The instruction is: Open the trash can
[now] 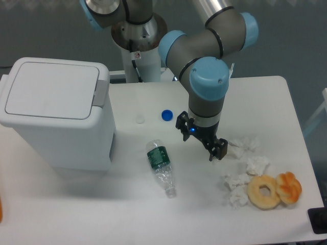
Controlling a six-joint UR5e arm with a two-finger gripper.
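Black fingers on my gripper (202,142), pointing down over the white table (286,102), with a little blue light glowing on the wrist just above them. From this angle I can tell my jaws are apart, they're in view under my own wrist. Nothing looks to be between them though.

Closest stuff: a crushed clear plastic bottle (161,167) with a green label lying on its side just to the camera-left of me, no cap on it. A blue bottle cap (166,115) sits on the table a bit further back, and a smaller whitish cap (140,120) near that one. On the other side there's a scatter of crumpled white tissues (244,144), and past those a plain donut (264,192) touching an orange pastry (289,187).

The trash can (57,115) is way over on the camera-left end of the table, well apart from me. Big white boxy thing, lid flat and shut, grey button strip on the edge facing my side.
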